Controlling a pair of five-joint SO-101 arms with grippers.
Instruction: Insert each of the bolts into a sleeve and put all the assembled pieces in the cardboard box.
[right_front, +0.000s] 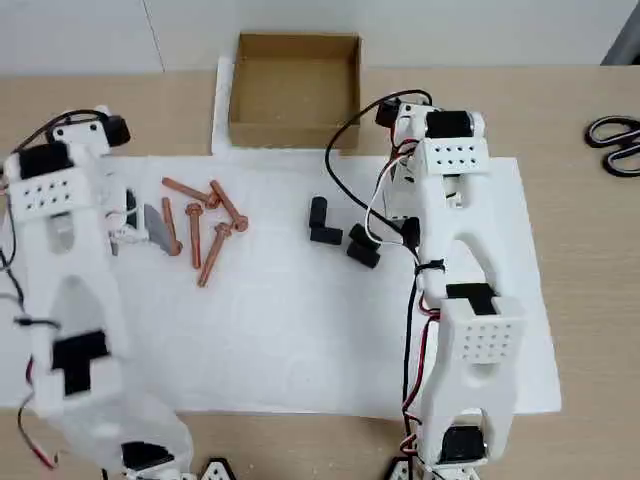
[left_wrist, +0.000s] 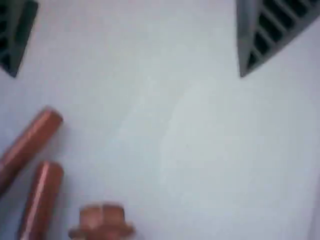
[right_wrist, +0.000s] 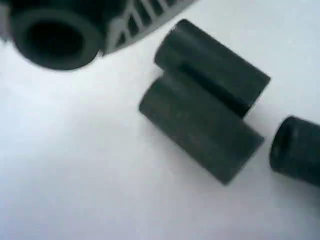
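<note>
Five copper bolts (right_front: 195, 232) lie loose on the white foam sheet (right_front: 300, 330), left of centre. Right beside them my left gripper (right_front: 142, 228) stands open over bare foam, and the left wrist view has bolt ends (left_wrist: 35, 145) close by. Several black sleeves (right_front: 362, 247) lie near the sheet's middle. My right gripper (right_front: 402, 232) is just right of them. In the right wrist view a black sleeve (right_wrist: 55, 37) sits against its ribbed finger (right_wrist: 140, 17), seemingly held. Two sleeves (right_wrist: 200, 107) lie side by side beyond it. The cardboard box (right_front: 238, 100) is at the back.
Scissors (right_front: 615, 143) lie at the table's far right edge. A white foam strip (right_front: 220, 105) runs along the box's left side. Cables hang from the right arm (right_front: 345, 185) over the sleeves. The front half of the sheet is bare.
</note>
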